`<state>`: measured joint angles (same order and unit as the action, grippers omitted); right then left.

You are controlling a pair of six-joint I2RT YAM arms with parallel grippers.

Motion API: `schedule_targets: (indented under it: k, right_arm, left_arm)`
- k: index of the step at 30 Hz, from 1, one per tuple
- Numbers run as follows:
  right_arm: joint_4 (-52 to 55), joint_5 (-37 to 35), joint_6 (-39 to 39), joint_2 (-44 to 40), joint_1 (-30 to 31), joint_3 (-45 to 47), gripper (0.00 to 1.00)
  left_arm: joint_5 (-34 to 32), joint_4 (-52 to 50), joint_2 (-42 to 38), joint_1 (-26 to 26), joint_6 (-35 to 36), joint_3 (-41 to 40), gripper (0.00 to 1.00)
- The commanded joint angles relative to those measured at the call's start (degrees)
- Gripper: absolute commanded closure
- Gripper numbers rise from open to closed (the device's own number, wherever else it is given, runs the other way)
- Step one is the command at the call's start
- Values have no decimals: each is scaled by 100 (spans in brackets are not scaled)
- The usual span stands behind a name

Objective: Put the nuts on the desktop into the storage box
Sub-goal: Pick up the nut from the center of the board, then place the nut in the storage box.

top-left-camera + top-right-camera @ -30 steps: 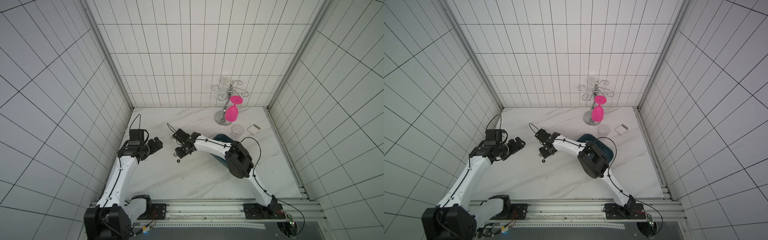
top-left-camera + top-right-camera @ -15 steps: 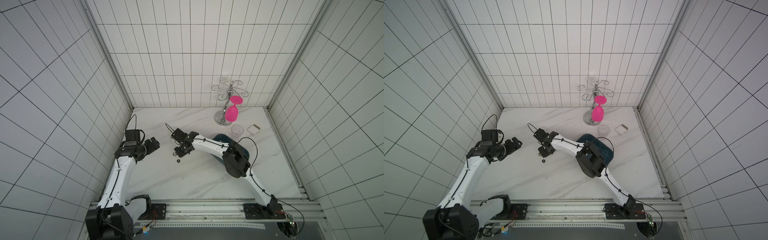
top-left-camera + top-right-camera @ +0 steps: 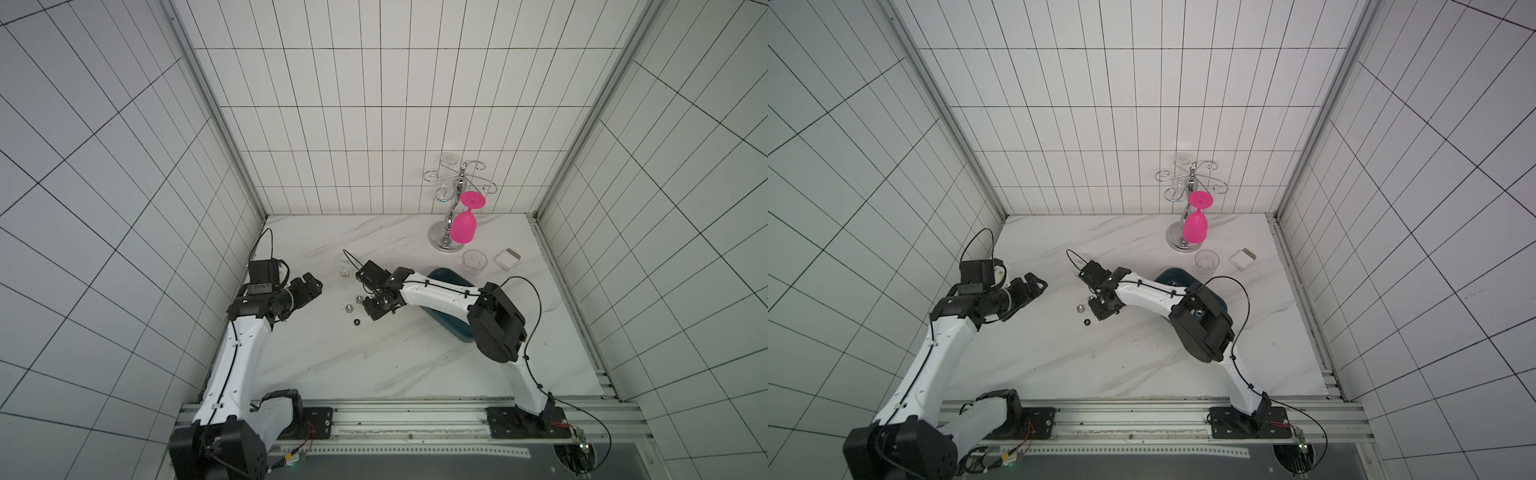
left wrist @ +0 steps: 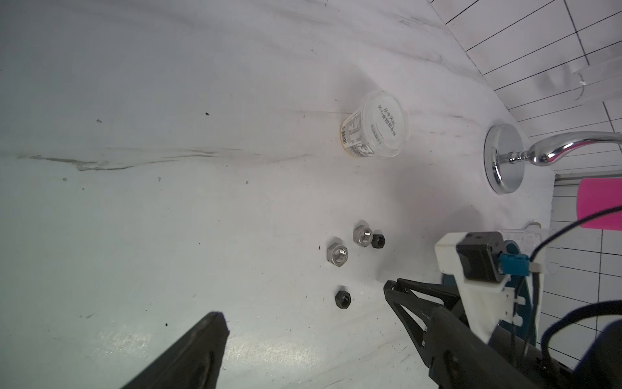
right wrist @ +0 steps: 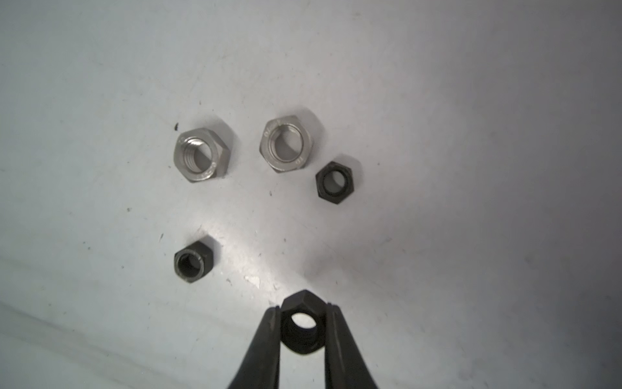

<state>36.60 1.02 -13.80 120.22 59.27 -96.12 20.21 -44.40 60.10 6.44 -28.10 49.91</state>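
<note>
Black right pincer (image 5: 303,308): narrow, clamped on one black nut (image 5: 303,343) across two opposite flats, with the nut's hole facing the wrist camera. I cannot tell whether it touches the tabletop (image 3: 374,365).
Right wrist: tipped down toward the tabletop.
Right arm: the upper link rises from the near rail, the elbow is high over the near end of the storage box (image 3: 455,332), and the white forearm crosses above the box toward the left.
Ahead of the fingertips: four loose nuts (image 5: 202,155), two silver and two black, lie flat on the tabletop outside the box.
Black left pincer (image 3: 1036,282): jaws parted wide, holding nothing, aimed at the loose nuts but apart from them.
Left arm: climbs from the near rail beside the left wall, with the wrist bent toward the middle.
</note>
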Motion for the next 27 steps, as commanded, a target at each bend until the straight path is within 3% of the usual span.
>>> schedule_targets:
  k: [1,9,12,20,27]
  right_arm:
    - [-346,-102,-200,-924,-271,365,84]
    - [-342,-264,-307,-2329,-1423,1789,83]
    - [-216,-297,-275,-2536,-1899,2117,83]
    - [5,-381,-486,-2575,-2801,2794,83]
    - [-102,-238,-474,-2368,-2912,3140,82]
  left_arm:
    - [107,323,-47,-385,-212,23,2]
    - [-381,1316,370,-2199,-809,-2,2]
    - [-411,1583,649,-2638,-869,99,2]
    - [-414,1767,1184,-3060,-803,353,2]
    - [-477,1760,1351,-3060,-742,500,2]
